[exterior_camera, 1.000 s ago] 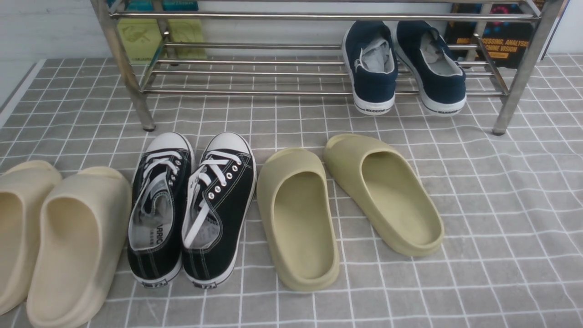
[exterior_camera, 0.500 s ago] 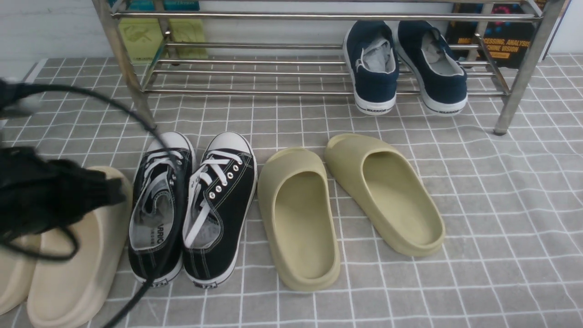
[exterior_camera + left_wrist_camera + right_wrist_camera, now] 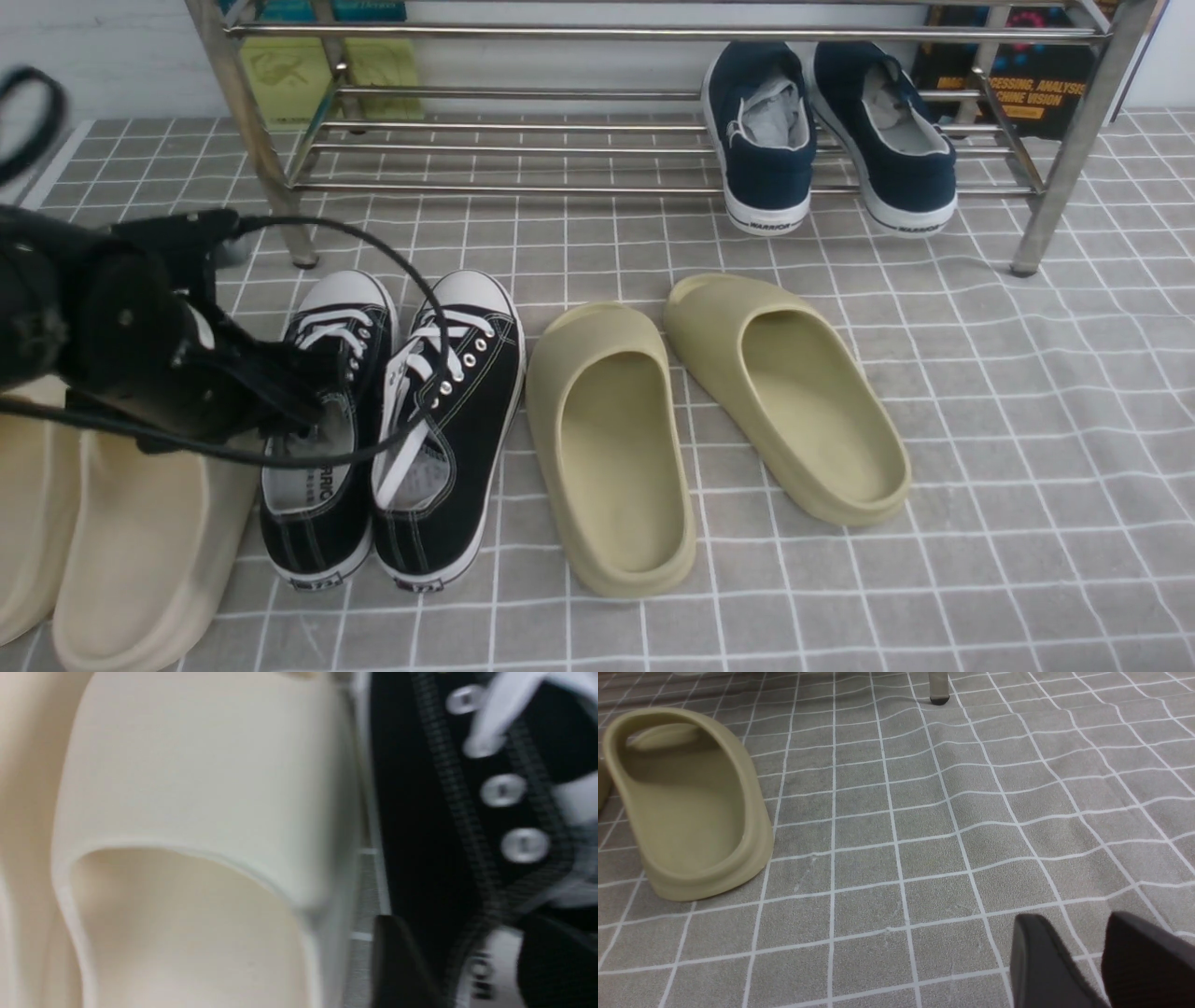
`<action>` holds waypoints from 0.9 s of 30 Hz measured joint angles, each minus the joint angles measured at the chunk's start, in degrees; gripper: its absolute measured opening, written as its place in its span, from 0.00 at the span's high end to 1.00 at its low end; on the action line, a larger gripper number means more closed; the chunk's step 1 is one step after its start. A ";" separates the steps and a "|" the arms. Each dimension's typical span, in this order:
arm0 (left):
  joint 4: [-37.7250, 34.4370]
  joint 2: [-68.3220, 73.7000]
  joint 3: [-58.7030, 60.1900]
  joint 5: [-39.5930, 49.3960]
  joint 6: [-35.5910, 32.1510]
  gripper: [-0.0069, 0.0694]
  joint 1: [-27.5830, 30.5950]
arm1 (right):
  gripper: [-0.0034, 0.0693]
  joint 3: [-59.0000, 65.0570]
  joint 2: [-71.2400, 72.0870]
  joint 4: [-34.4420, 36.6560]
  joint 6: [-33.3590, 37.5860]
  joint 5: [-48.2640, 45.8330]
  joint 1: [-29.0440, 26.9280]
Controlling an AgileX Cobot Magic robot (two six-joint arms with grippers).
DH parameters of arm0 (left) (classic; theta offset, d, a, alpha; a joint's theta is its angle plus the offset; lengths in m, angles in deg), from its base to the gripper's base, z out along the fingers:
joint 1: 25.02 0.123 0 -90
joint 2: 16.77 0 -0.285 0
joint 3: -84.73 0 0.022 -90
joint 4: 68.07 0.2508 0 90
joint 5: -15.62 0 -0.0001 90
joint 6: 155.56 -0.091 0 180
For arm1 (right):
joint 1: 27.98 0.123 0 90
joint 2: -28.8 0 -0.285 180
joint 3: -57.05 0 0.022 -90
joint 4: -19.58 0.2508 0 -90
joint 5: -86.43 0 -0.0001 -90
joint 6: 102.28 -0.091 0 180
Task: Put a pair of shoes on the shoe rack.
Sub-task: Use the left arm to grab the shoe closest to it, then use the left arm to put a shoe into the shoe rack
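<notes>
The pair of shoes stands on the checked cloth at the left: two black canvas sneakers, the left one (image 3: 322, 485) and the right one (image 3: 457, 411), toes toward the shoe rack (image 3: 523, 149) at the back. My left gripper (image 3: 316, 403) hangs over the left sneaker's collar, open. In the left wrist view the left gripper (image 3: 472, 956) straddles that sneaker's side wall (image 3: 420, 812), with one finger outside and one over the insole, not closed on it. My right gripper (image 3: 1083, 933) hovers over bare cloth, open, holding nothing.
Two navy slip-ons (image 3: 831, 140) sit on the rack's lower shelf at the right. Cream slides (image 3: 140, 523) lie tight against the left sneaker, and olive slides (image 3: 700, 420) lie to the right of the pair. A rack leg (image 3: 266, 177) stands just behind my left arm.
My left arm came in from the left and moved right and forward to the left black sneaker, and its jaws opened. The shoes have not moved.
</notes>
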 joint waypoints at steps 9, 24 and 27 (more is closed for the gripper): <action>3.77 2.65 -1.27 0.60 5.43 0.93 -0.37 | 0.62 0.00 0.00 0.00 0.00 0.00 0.00; -5.21 -7.66 -20.10 13.53 -4.96 0.93 -0.48 | 0.62 0.00 0.00 0.00 0.00 0.00 0.00; -5.84 -2.46 -23.38 14.99 -6.12 0.93 -0.48 | 0.62 0.00 0.00 0.00 0.00 0.00 0.00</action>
